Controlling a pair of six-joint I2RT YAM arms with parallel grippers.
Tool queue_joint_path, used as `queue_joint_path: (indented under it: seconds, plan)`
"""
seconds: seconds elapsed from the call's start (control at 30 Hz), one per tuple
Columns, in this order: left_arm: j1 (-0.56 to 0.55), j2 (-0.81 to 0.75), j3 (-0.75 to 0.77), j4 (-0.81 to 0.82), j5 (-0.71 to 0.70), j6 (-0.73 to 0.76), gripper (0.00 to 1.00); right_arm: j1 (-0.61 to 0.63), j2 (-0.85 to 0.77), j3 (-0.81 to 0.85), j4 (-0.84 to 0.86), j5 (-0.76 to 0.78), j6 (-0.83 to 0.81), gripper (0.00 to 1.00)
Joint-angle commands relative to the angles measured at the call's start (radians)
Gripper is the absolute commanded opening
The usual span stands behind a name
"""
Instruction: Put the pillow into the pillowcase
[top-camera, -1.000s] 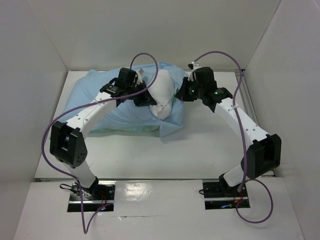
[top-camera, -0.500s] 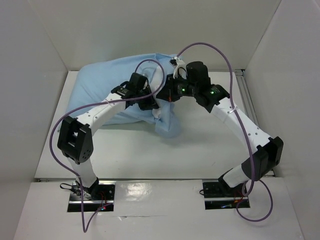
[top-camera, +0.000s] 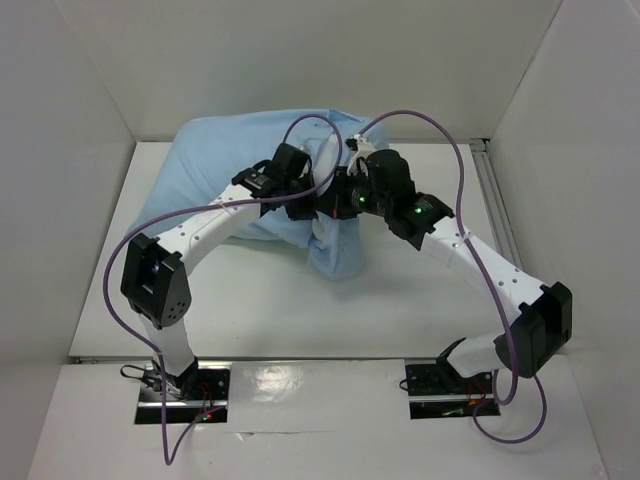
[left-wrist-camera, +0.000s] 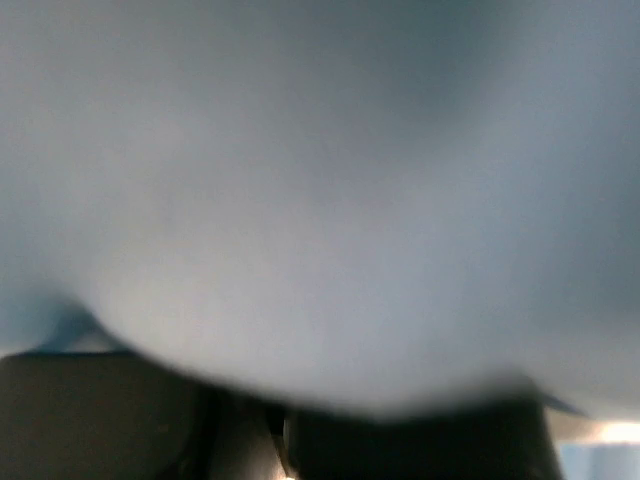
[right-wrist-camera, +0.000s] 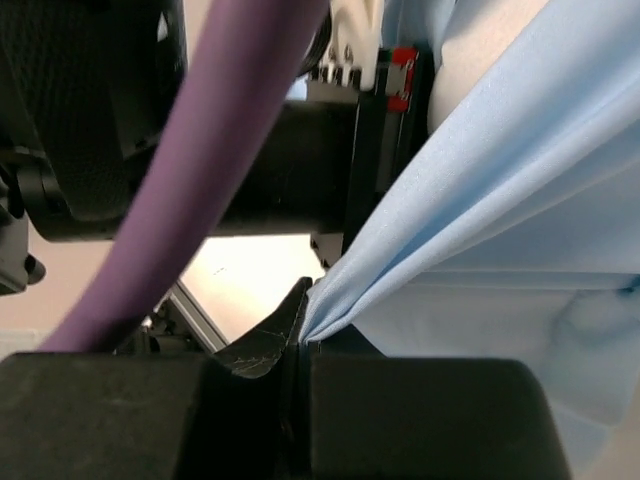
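The light blue pillowcase (top-camera: 225, 165) bulges full at the back of the table, and its loose end hangs down in folds between the two grippers. Some white of the pillow shows between the grippers in the top view. My right gripper (top-camera: 337, 200) is shut on a bunched edge of the pillowcase (right-wrist-camera: 520, 130), and the cloth is pinched at its fingertips (right-wrist-camera: 303, 338). My left gripper (top-camera: 303, 207) is right beside it and shut on the same end. Blurred blue cloth (left-wrist-camera: 320, 200) fills the left wrist view above its dark jaws.
White enclosure walls stand close on the left, back and right. A metal rail (top-camera: 493, 195) runs along the table's right side. Purple cables (top-camera: 440, 125) loop above both wrists. Bare white table (top-camera: 270, 310) lies between the cloth and the arm bases.
A second ago the pillow's white end stuck out between the grippers. The right gripper has since moved to the middle, the blue cloth covers most of the white, and the bundle stands higher.
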Motion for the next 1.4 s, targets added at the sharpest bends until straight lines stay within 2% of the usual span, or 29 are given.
queue_joint_path:
  seconds: [0.0,0.13,0.3,0.4,0.47,0.53,0.6,0.63,0.67,0.7,0.83,0.9,1.0,1.1,1.13,1.17,1.2,1.23,1.37]
  plan:
    - [0.031,-0.018,0.052,0.193,-0.039,-0.038,0.0,0.094,-0.01,-0.028,0.081,-0.1,0.056,0.0]
    - [0.031,-0.018,0.018,0.243,-0.05,-0.072,0.0,0.094,-0.083,-0.116,0.234,-0.246,0.102,0.0]
    - [0.031,0.015,0.031,0.243,-0.048,-0.104,0.0,0.094,-0.123,-0.093,0.259,-0.31,0.102,0.0]
    - [0.017,0.035,0.04,0.253,-0.019,-0.115,0.0,0.094,-0.132,-0.093,0.25,-0.242,0.111,0.0]
    - [0.002,0.024,0.049,0.253,0.014,-0.092,0.0,0.085,-0.132,-0.102,0.215,-0.135,0.111,0.0]
    - [0.002,0.024,0.09,0.241,0.169,-0.012,0.0,0.076,-0.132,-0.102,0.174,-0.071,0.111,0.0]
    - [0.011,0.058,0.153,0.152,0.275,0.091,0.25,0.053,-0.132,-0.102,0.136,0.025,0.111,0.0]
    - [0.011,0.071,0.241,0.086,0.276,0.127,0.39,0.043,-0.142,-0.102,0.117,0.063,0.111,0.0]
    - [0.011,0.071,0.28,-0.038,0.276,0.162,0.54,0.027,-0.158,-0.113,0.083,0.132,0.111,0.0]
    - [0.011,0.082,0.332,-0.089,0.276,0.214,0.73,-0.002,-0.168,-0.122,0.072,0.156,0.12,0.0]
    - [0.011,0.053,0.403,-0.237,0.26,0.275,0.92,-0.091,-0.194,-0.167,0.047,0.177,0.12,0.0]
    - [0.011,0.039,0.416,-0.289,0.248,0.299,0.96,-0.122,-0.185,-0.167,0.047,0.135,0.12,0.0]
    - [0.011,0.018,0.416,-0.324,0.269,0.321,0.96,-0.133,-0.149,-0.157,0.038,0.134,0.109,0.0]
    - [0.02,-0.02,0.396,-0.333,0.303,0.321,0.96,-0.133,-0.11,-0.136,0.038,0.125,0.1,0.0]
    - [0.02,-0.03,0.387,-0.333,0.334,0.331,0.9,-0.142,-0.109,-0.136,0.038,0.125,0.1,0.0]
    - [0.02,-0.03,0.386,-0.333,0.351,0.345,0.75,-0.142,-0.094,-0.124,0.038,0.125,0.1,0.0]
    - [0.031,-0.042,0.386,-0.343,0.351,0.345,0.28,-0.142,-0.094,-0.124,0.038,0.125,0.1,0.0]
    - [0.031,-0.057,0.373,-0.343,0.351,0.345,0.01,-0.142,-0.083,-0.124,0.038,0.125,0.1,0.0]
    - [0.068,-0.134,0.334,-0.33,0.299,0.344,0.0,-0.142,-0.071,-0.114,0.05,0.116,0.1,0.0]
